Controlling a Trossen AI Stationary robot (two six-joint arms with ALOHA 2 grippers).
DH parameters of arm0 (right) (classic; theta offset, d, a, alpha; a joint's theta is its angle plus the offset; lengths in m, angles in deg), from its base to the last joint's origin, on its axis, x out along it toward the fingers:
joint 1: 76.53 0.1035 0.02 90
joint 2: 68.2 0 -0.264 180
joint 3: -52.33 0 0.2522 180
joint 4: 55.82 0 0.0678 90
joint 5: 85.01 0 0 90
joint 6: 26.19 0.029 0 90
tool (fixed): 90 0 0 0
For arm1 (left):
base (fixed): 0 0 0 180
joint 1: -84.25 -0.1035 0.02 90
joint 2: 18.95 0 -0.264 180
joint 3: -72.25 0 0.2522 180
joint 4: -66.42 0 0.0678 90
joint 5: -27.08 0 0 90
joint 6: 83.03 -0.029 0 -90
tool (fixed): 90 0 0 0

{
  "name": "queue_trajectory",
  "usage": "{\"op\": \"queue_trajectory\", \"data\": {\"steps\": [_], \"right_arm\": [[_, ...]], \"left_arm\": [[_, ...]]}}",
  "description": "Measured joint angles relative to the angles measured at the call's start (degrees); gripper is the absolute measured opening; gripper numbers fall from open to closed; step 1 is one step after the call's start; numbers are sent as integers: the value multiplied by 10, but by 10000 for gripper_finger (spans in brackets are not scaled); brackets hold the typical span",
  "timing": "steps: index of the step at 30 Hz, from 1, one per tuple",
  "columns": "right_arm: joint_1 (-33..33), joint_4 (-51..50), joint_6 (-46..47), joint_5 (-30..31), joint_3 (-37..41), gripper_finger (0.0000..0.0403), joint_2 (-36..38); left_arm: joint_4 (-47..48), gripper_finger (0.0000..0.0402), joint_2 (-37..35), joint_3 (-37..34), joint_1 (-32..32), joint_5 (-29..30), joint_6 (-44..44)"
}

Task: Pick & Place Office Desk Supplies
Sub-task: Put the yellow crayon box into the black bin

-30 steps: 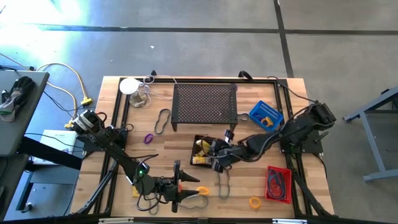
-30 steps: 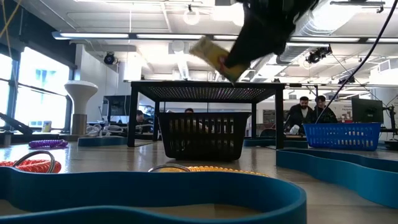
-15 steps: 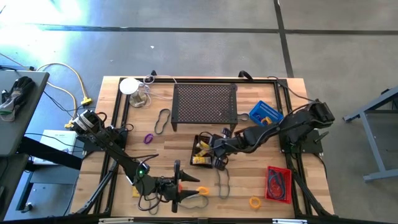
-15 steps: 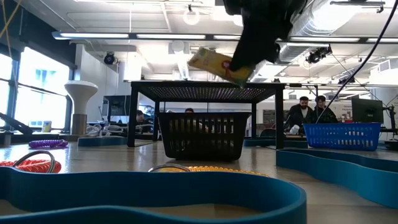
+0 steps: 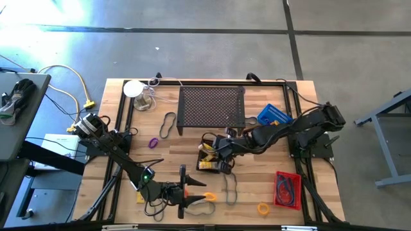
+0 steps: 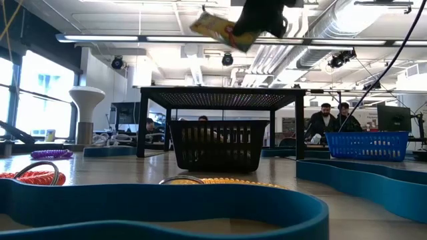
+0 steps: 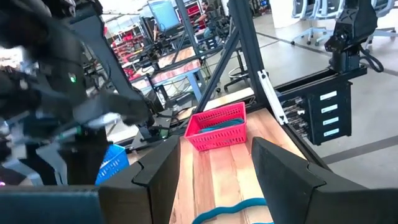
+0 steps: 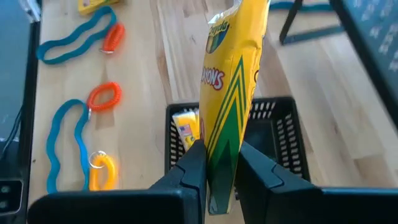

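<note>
The right gripper [image 8: 214, 171] pinches a yellow crayon packet [image 8: 230, 93] by one end between its 2 closed fingers, so the packet hangs out lengthwise past them. It hovers above the black mesh basket [image 8: 283, 149], which already holds at least 1 more yellow packet [image 8: 185, 127]. Holding it by the end and this high probably lets it clear the basket wall and drop straight in. In the low view the packet [image 6: 212, 27] is carried well above the basket [image 6: 215, 145], tilted.

The left gripper [image 5: 192, 194] waits raised near the table's front edge, just beside an orange ring [image 5: 209, 196]. Its fingers [image 7: 283, 171] stand apart with nothing between them.

The surface is a pale wooden table [image 5: 257, 192] framed by dark rails. It carries a large black perforated stand [image 5: 212, 106], a blue basket [image 5: 275, 117], a red basket [image 5: 288, 190], a purple ring [image 5: 153, 142], a yellow-orange ring [image 5: 262, 208] and a dark rubber-band loop [image 5: 167, 124]. Blue loops and orange coil rings [image 8: 102, 96] lie on the boards near the black basket.

Beyond the table is an open workshop with ceiling lights, ducting and grey floor. 2 people [image 6: 331, 115] stand far back.
</note>
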Motion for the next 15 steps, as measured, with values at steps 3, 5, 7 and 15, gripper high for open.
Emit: {"op": "queue_trajectory", "data": {"steps": [3,5,7,15], "right_arm": [[2,-30,-14,16,-25,50,0],[0,-47,-14,29,-37,50,0],[-6,-67,-13,37,-41,50,0],[-29,-130,33,41,-41,50,-28]], "left_arm": [[0,191,0,0,0,0,1],[0,191,0,0,0,0,2],[0,191,0,0,0,0,2],[10,191,0,0,0,0,1]]}}
